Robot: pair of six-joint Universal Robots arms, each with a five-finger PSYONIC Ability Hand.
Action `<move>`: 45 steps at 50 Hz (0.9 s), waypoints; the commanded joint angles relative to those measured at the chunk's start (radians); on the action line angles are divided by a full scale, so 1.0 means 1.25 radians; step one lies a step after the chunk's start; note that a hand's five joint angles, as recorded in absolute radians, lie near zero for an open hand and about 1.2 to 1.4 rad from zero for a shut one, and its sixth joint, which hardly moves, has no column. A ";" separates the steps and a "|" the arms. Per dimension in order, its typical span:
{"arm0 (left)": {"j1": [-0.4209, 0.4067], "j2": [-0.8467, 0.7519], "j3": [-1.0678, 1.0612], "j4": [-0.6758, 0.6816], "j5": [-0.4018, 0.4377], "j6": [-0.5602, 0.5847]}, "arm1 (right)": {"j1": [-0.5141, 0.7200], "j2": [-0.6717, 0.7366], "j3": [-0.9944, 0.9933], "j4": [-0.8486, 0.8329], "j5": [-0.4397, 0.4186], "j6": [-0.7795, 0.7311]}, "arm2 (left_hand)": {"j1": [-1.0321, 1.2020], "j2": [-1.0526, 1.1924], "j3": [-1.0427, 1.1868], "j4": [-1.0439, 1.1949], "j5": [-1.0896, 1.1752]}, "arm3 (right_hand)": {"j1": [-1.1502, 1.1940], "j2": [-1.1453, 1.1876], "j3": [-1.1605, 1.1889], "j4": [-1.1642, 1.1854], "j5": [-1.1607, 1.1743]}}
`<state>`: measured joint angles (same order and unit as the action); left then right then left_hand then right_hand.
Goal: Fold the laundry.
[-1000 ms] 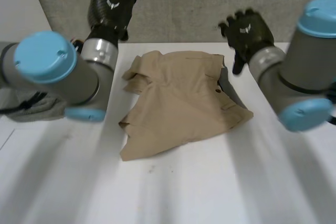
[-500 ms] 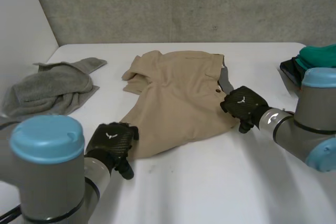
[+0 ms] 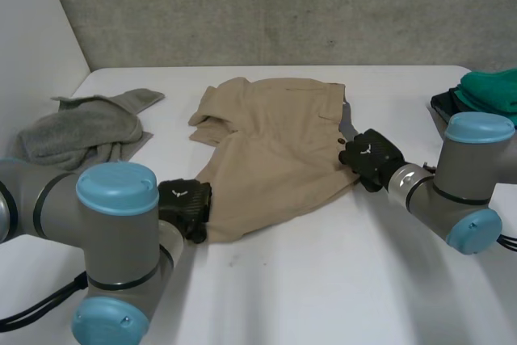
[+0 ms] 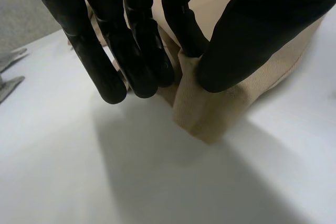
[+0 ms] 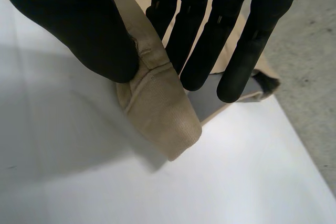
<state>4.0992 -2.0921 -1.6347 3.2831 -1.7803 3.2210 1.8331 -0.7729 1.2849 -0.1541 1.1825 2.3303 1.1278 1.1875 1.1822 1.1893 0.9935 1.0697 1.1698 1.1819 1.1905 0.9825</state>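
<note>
Shorts (image 3: 275,151): plain tan, grey inner lining. Towel (image 3: 77,131): grey. Cloth (image 3: 491,90): green. Table (image 3: 323,280): white. Wall (image 3: 283,14): mottled grey. Left hand (image 3: 184,206), right hand (image 3: 370,157): black.

Reads as a robotics lab or test bench rather than a home. Plain white table (image 3: 323,296) backed by a rough grey wall (image 3: 283,6) that looks like concrete, with a smooth white panel (image 3: 32,30) on the left. Two machine arms with grey joints and light-blue caps, the left arm (image 3: 113,232) and the right arm (image 3: 460,191), reach in from the near side. Laundry lies on the table: crumpled grey towel (image 3: 77,131) far left, tan garment (image 3: 275,151) centre, green cloth (image 3: 493,90) on dark folded clothing far right.
</note>
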 commanded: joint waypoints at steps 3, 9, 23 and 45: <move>0.000 0.121 0.017 -0.004 -0.002 0.010 | -0.005 -0.102 0.032 -0.018 0.037 0.007 | 0.215 0.167 0.171 0.166 0.183 | 0.261 0.181 0.171 0.165 0.191; 0.006 0.258 0.007 -0.016 0.001 0.126 | -0.007 -0.243 0.075 0.066 0.106 0.000 | 0.215 0.167 0.171 0.166 0.183 | 0.261 0.181 0.171 0.165 0.191; -0.026 0.469 -0.067 -0.248 0.004 0.367 | -0.010 -0.545 0.148 0.581 0.116 -0.006 | 0.215 0.167 0.171 0.166 0.183 | 0.261 0.181 0.171 0.165 0.191; -0.027 0.014 0.288 -0.053 0.014 0.449 | 0.000 -0.325 0.056 0.485 0.166 0.022 | 0.215 0.167 0.171 0.166 0.183 | 0.261 0.181 0.171 0.165 0.191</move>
<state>4.0252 -1.9173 -1.4808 3.0565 -1.7637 3.7140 1.8298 -1.2728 1.4823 0.5465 1.3556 2.2374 1.1329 1.1977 1.1929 1.1981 1.0121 1.1026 1.1699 1.1883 1.1963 1.0153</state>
